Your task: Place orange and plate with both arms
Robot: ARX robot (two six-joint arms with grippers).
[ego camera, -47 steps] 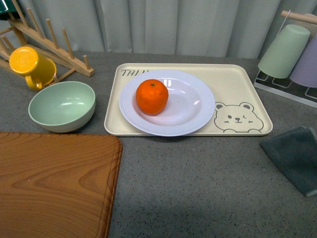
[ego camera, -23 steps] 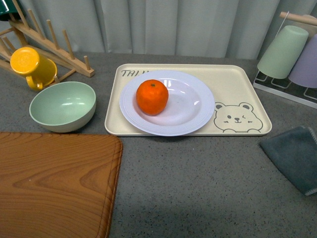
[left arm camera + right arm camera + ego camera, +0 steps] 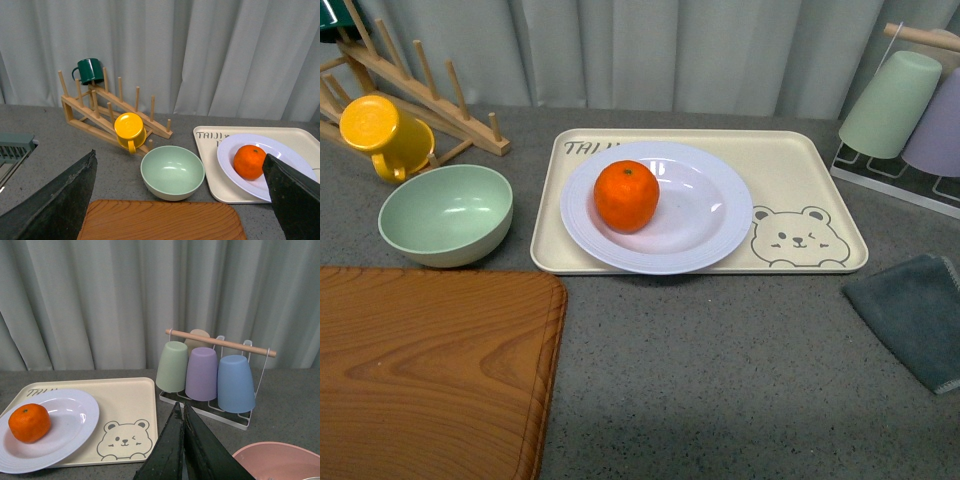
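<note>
Front view: the orange [image 3: 627, 196] sits in the left part of the white plate [image 3: 710, 215], which rests on the bear-print tray [image 3: 810, 170] on the grey counter [image 3: 720, 370]; neither arm shows.

Left wrist view: the left tool [image 3: 180, 200] stands wide, fingers far apart and empty, with a green bowl [image 3: 172, 172] between them.

Right wrist view: the right tool [image 3: 183, 450] has its fingers pressed together, holding nothing, near a cup rack [image 3: 210, 372].
</note>
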